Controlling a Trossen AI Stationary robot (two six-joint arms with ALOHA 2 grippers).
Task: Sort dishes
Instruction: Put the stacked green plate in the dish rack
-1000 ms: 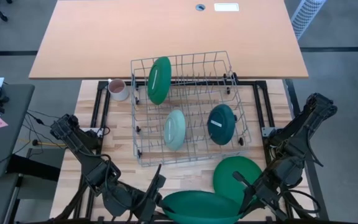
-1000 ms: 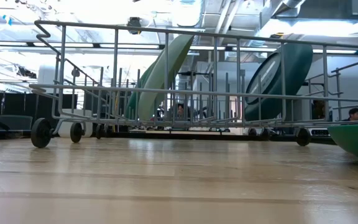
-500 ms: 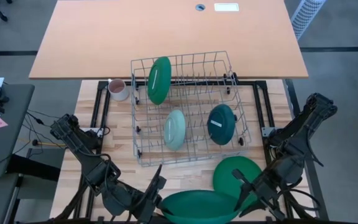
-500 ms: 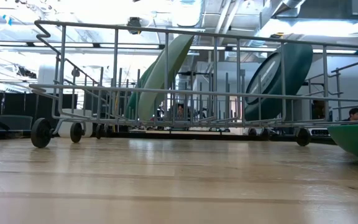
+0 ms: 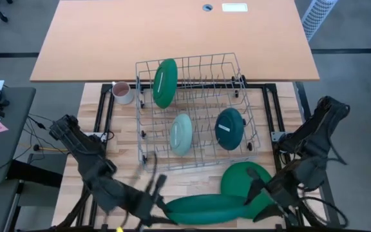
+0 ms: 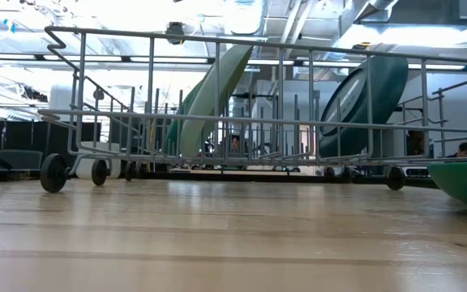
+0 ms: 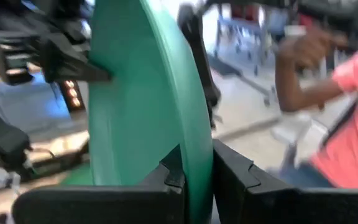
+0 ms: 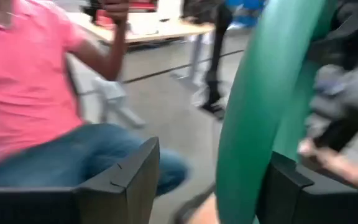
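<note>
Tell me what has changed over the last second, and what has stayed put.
The large dark green plate at the table's near edge has tipped from lying broad to nearly edge-on. The left gripper is shut on its rim and has swung with it. The right gripper stands open around the same plate. The other green plate, the rack, its three plates and the mug have not moved.

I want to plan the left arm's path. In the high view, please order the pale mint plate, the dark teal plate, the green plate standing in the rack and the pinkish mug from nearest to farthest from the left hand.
From the left hand, shut on the large dark green plate:
1. Small pale mint green plate, rack's near middle.
2. Smaller dark teal plate, rack's right side.
3. Small pinkish-white mug, outside the rack's far left corner.
4. Large dark green plate standing in the wire rack, far left slot.
</note>
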